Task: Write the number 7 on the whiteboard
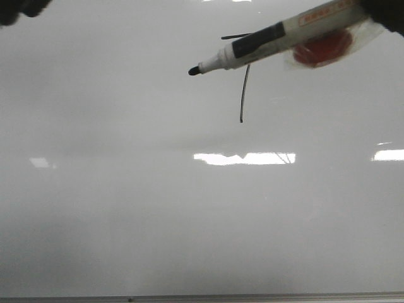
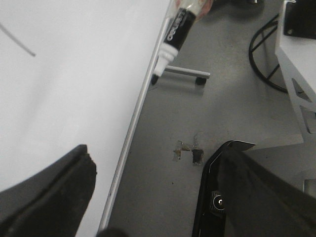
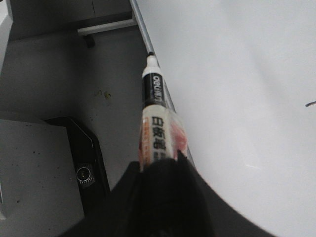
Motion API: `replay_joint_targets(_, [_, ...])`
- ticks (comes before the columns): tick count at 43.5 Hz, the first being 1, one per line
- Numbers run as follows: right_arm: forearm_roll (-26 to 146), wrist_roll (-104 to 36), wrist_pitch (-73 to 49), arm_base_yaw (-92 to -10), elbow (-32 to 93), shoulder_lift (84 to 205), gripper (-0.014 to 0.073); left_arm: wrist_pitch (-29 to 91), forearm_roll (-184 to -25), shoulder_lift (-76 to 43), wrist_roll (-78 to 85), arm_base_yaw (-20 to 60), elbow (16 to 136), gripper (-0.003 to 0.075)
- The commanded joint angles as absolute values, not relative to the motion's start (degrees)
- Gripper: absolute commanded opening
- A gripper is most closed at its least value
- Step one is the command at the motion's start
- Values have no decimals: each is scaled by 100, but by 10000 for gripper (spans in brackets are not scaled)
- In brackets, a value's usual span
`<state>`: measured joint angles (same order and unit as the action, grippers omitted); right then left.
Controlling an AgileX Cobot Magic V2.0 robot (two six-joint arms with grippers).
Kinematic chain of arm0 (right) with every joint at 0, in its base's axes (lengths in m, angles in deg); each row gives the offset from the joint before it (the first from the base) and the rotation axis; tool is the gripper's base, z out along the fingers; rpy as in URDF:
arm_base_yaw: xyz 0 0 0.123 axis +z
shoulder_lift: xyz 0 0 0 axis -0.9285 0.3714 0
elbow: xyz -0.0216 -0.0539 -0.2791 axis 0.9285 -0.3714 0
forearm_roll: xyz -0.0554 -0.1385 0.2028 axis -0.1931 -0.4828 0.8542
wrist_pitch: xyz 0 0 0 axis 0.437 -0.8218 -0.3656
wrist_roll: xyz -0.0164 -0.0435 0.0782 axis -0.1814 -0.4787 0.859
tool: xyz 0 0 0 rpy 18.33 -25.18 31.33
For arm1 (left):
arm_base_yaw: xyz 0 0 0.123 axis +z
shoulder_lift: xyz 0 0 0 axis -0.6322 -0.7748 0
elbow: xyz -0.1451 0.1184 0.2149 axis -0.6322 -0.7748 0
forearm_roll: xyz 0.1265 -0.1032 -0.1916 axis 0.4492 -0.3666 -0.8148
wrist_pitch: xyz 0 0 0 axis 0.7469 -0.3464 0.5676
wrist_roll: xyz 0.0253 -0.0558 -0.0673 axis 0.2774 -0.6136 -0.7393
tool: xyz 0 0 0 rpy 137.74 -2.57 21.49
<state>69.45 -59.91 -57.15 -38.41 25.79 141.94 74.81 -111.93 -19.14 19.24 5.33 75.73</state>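
The right pincer sits nearest its wrist camera, a dark mass pinching the back end of a marker. The marker has a white body with red print wrapped in clear tape, a black band with white lettering, and a bare black tip pointing away from the pincer. In that view the tip lies over the thin metal edge of the whiteboard, with grey floor on the other side of the edge.

In the front view the marker slants down from the upper right corner, its tip toward the left and lower than its body. Taped to its body is a red blob inside clear wrap. The right pincer shows only as a dark shape at that corner.

Behind the marker, on the upper middle of the whiteboard, stands the number 7: a short top bar partly hidden by the marker's black band, and a long thin downstroke curving slightly and ending below the marker. The tip is to the left of the stroke; whether it touches the board cannot be told.

The left pincer is spread, one dark finger over the board and the other over the floor, holding nothing. Farther off in that view lies a short length of the drawn stroke.
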Motion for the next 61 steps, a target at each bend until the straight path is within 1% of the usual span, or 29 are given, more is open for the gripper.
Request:
replay_joint_targets(1, [7146, -6074, -5606, -3838, 2713, 14087, -66, 7069, -11507, -2209, 2157, 97, 7955, 514])
replay_joint_targets(9, [7146, -6074, -5606, -3838, 2713, 14087, -66, 6812, -11495, -2988, 2303, -524, 8416, 514])
replay_joint_targets(20, [7151, -6074, -5601, -3838, 2713, 14087, -66, 6738, -11495, -3798, 2449, -817, 8873, 513])
replay_joint_targets(28, [7151, -6074, -5601, -3838, 2713, 14087, -66, 6599, -11495, -4043, 2556, -916, 8989, 508])
replay_joint_targets(32, [7150, -6074, -5595, -3838, 2713, 14087, -66, 6626, -11495, -4066, 2601, -916, 8989, 445])
replay_joint_targets(38, [7150, -6069, -5578, -3838, 2713, 14087, -66, 6595, -11521, -4085, 2601, -916, 8989, 260])
replay_joint_targets(41, [7150, -6069, -5559, -3838, 2713, 14087, -66, 6595, -11582, -4085, 2601, -916, 8989, 184])
replay_joint_targets(46, [7150, -6069, -5560, -3838, 2713, 14087, -53, 6595, -11690, -4085, 2601, -916, 8989, 100])
replay_joint_targets(47, [7150, -6069, -5560, -3838, 2713, 14087, -39, 6595, -11690, -4085, 2601, -916, 8989, 83])
replay_joint_targets(50, [7150, -6069, -5560, -3838, 2713, 14087, 41, 6595, -11690, -4085, 2601, -916, 8989, 50])
replay_joint_targets(54, [7150, -6069, -5560, -3838, 2713, 14087, 202, 6595, -11690, -4085, 2601, -916, 8989, 17])
replay_joint_targets(56, [7150, -6058, -5560, -3838, 2713, 14087, 301, 6595, -11690, -4085, 2589, -916, 8989, 7])
replay_joint_targets(58, [7139, -6006, -5560, -3844, 2713, 14087, 396, 6595, -11653, -4085, 2553, -892, 8989, 5])
replay_joint_targets(61, [6994, -5899, -5568, -3907, 2729, 14057, 504, 6595, -11564, -4058, 2279, -814, 9013, 5])
